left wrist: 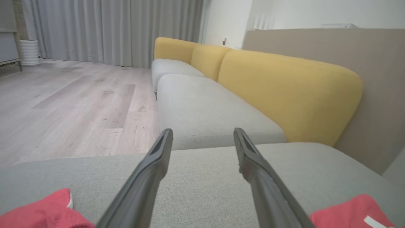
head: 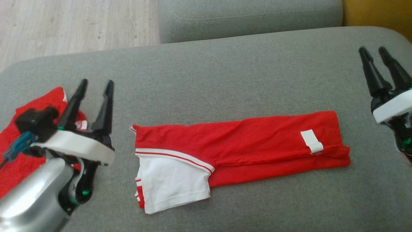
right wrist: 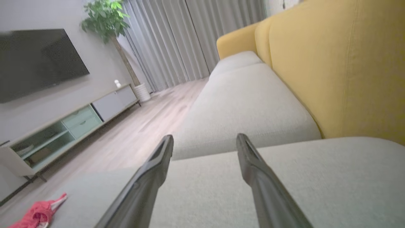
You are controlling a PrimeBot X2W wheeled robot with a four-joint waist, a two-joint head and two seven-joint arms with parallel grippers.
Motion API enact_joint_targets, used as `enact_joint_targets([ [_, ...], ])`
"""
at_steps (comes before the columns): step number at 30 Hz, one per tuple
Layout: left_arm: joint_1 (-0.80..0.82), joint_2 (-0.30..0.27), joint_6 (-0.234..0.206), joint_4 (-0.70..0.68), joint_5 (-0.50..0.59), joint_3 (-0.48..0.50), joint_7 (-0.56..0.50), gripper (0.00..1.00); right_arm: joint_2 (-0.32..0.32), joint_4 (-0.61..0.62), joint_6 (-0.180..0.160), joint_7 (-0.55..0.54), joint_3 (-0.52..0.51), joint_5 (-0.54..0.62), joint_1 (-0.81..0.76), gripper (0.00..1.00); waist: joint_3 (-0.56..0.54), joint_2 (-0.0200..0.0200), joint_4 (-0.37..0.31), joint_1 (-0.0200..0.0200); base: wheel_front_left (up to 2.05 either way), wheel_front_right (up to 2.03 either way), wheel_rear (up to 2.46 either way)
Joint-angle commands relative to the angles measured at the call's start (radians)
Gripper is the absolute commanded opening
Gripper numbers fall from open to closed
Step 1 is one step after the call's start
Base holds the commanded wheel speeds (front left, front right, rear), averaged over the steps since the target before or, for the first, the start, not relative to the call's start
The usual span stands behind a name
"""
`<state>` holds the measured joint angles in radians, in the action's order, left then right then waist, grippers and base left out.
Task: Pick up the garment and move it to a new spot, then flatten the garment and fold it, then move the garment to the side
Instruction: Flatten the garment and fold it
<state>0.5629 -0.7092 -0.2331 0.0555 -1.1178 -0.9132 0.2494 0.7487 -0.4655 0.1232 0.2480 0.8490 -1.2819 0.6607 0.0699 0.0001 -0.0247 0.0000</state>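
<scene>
The red and white shirt [head: 238,141] lies folded into a long strip on the grey sofa cushion [head: 225,80]. It is in the space between the two sets of fingers and touches neither. Its white sleeve [head: 173,183] sticks out on the near side, at the end closer to the left fingers [head: 105,109]. A white tag [head: 311,140] sits at the end closer to the right fingers [head: 372,74].

I think the shirt is light, soft and floppy. It will likely bend and sag when lifted, and the fold may fall open. It does not look slippery, and it will not break. A good way would be to pinch both short ends at once, all layers together, so the strip stays neat.

The left fingers are wide apart and hold nothing. They point away from the robot, above the cushion, on a silver arm [head: 32,193]. Another red cloth [head: 16,154] lies just beside them, on their outer side. The right fingers are apart too and empty, a bit farther off. Beyond both are a yellow sofa back [left wrist: 284,88] and a wooden floor [head: 64,25].
</scene>
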Motion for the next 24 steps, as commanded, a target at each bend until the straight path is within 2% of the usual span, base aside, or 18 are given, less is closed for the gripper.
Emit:
enact_joint_targets([
  [1, 0.007, -0.008, -0.019, -0.026, 0.027, 0.115, 0.011, 1.00, -0.015, 0.012, 0.008, 0.013, -0.082, 0.068, -0.041, 1.00, -0.004, -0.0001, 0.002, 0.0000, 0.00, 0.00, 0.00],
  [3, -0.069, 0.059, -0.030, -0.048, 0.095, 0.234, 0.012, 1.00, -0.077, 0.008, 0.008, 0.013, -0.212, 0.187, -0.113, 1.00, -0.006, -0.0001, 0.010, 0.0000, 0.00, 0.00, 0.00],
  [5, -0.157, 0.125, -0.024, -0.059, 0.179, 0.317, 0.012, 1.00, -0.147, 0.011, 0.008, 0.013, -0.345, 0.305, -0.196, 1.00, -0.009, -0.0001, 0.017, 0.0000, 0.00, 0.00, 0.00],
  [6, -0.238, 0.193, -0.006, -0.064, 0.264, 0.391, 0.012, 1.00, -0.217, 0.028, 0.008, 0.013, -0.464, 0.423, -0.281, 1.00, -0.012, -0.0001, 0.023, 0.0000, 0.00, 0.00, 0.00],
  [8, -0.310, 0.263, 0.020, -0.069, 0.359, 0.460, 0.012, 1.00, -0.281, 0.052, 0.008, 0.013, -0.555, 0.539, -0.357, 1.00, -0.016, -0.0001, 0.028, 0.0000, 0.00, 0.00, 0.00],
  [10, -0.365, 0.312, 0.060, -0.081, 0.510, 0.507, 0.012, 1.00, -0.341, 0.072, 0.008, 0.014, -0.636, 0.640, -0.419, 1.00, -0.017, -0.0001, 0.031, 0.0000, 0.00, 0.00, 0.00],
  [11, -0.395, 0.348, 0.066, -0.084, 0.571, 0.535, 0.012, 1.00, -0.367, 0.086, 0.008, 0.014, -0.671, 0.694, -0.445, 1.00, -0.018, -0.0001, 0.033, 0.0000, 0.00, 0.00, 0.00],
  [13, -0.455, 0.434, 0.097, -0.097, 0.638, 0.602, 0.012, 1.00, -0.422, 0.121, 0.008, 0.014, -0.743, 0.780, -0.492, 1.00, -0.019, -0.0001, 0.038, 0.0000, 0.00, 0.00, 0.00],
  [19, -0.552, 0.566, 0.230, -0.049, 0.803, 0.713, 0.012, 1.00, -0.527, 0.180, 0.008, 0.014, -0.827, 0.944, -0.588, 1.00, -0.014, -0.0001, 0.050, 0.0000, 0.00, 0.00, 0.00],
  [21, -0.559, 0.590, 0.271, -0.031, 0.842, 0.740, 0.012, 1.00, -0.544, 0.185, 0.008, 0.014, -0.845, 0.979, -0.595, 1.00, -0.011, -0.0001, 0.052, 0.0000, 0.00, 0.00, 0.00],
  [24, -0.560, 0.617, 0.306, -0.016, 0.887, 0.770, 0.012, 1.00, -0.561, 0.182, 0.008, 0.014, -0.872, 1.043, -0.598, 1.00, -0.006, -0.0001, 0.056, 0.0000, 0.00, 0.00, 0.00],
])
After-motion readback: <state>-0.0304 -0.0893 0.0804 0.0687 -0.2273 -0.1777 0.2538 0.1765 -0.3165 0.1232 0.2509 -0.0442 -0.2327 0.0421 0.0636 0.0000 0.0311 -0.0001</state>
